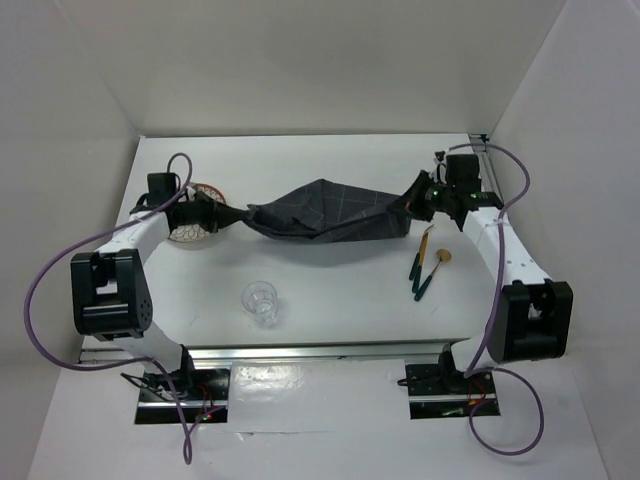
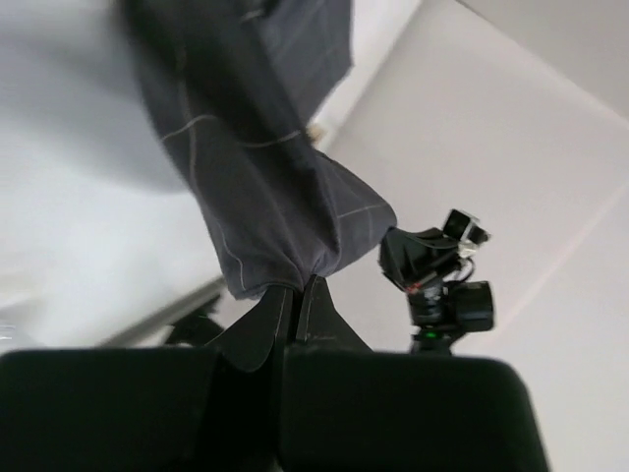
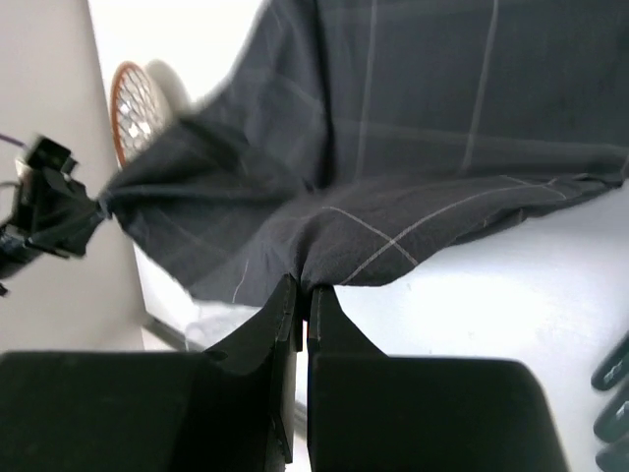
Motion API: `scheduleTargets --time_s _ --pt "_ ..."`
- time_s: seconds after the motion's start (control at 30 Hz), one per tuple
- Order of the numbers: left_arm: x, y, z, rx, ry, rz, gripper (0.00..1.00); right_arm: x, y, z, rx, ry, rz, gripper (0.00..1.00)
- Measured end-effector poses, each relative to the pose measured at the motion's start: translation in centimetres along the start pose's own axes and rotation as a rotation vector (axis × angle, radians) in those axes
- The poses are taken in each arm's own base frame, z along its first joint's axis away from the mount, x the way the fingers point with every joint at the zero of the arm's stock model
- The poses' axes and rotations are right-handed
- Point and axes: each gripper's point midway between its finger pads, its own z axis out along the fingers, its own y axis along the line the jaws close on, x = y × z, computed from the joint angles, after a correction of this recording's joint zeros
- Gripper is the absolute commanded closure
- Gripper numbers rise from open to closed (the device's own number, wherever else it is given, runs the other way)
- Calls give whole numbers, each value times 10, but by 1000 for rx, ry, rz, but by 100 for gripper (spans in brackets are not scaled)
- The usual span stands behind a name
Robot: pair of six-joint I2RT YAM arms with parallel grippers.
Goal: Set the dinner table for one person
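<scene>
Pinched shut with the left gripper [image 2: 295, 295] on a bunched corner of the dark grey checked cloth [image 1: 325, 212], fabric squeezed between the pressed-together fingers. Likewise clamped tight with the right gripper [image 3: 303, 287] on the opposite edge of that cloth, a fold caught at the closed tips. Slung between the two grips, raised at both ends and sagging in the middle, loosely gathered rather than spread flat; cannot tell whether touching the surface at the lowest point. Beneath and around all this, the dinner table [image 1: 350, 315]: white, flat, walled in white on three sides, edged along the near side by a metal rail [image 1: 320, 351]. Under the left wrist, a round dish [image 1: 190, 236] with an orange rim and a lattice pattern, partly hidden. Nearer the rail, left of centre, a clear glass [image 1: 262, 301], upright, well apart from the cloth. Just in front of the right wrist, three utensils [image 1: 424, 268] lying close together, all with dark green handles, one with a pale round head.
</scene>
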Motion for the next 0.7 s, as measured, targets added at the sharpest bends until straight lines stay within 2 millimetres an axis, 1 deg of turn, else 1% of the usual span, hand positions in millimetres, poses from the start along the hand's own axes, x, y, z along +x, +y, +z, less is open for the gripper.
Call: scheduleTargets --time_s 0.03,0.07,0.13,0.2,0.27,0.33,0.4,0.5,0.53,0.57,0.67,0.7 --pt "-1 6 -3 -16 -6 28 100 9 -5 -2 4 13 3 100" --pt "0 18 -6 -39 -12 43 100 22 -11 -4 8 32 6 100" --pt "7 47 -13 -92 -12 31 100 44 -23 -7 25 70 21 100" --pt "14 77 -18 -150 -9 -7 100 60 -34 -7 41 104 37 100" --pt "18 94 -19 -194 -1 -29 100 68 -39 -6 49 126 48 100" --pt "18 100 -18 -215 6 -33 100 69 -39 -6 46 127 49 100" --pt "14 100 -15 -222 9 -27 100 65 -36 -5 39 122 44 100" --pt "-7 82 -5 -207 15 2 100 49 -32 4 38 109 33 100" --pt "-16 71 0 -195 18 18 100 39 -30 10 38 105 28 100" --pt "-25 60 6 -180 19 36 100 25 -26 16 39 95 20 100" --pt "-43 22 16 -120 25 104 100 -36 -2 39 10 23 -33 100" --pt "-46 8 18 -95 23 135 100 -52 5 43 -2 -4 -49 100"
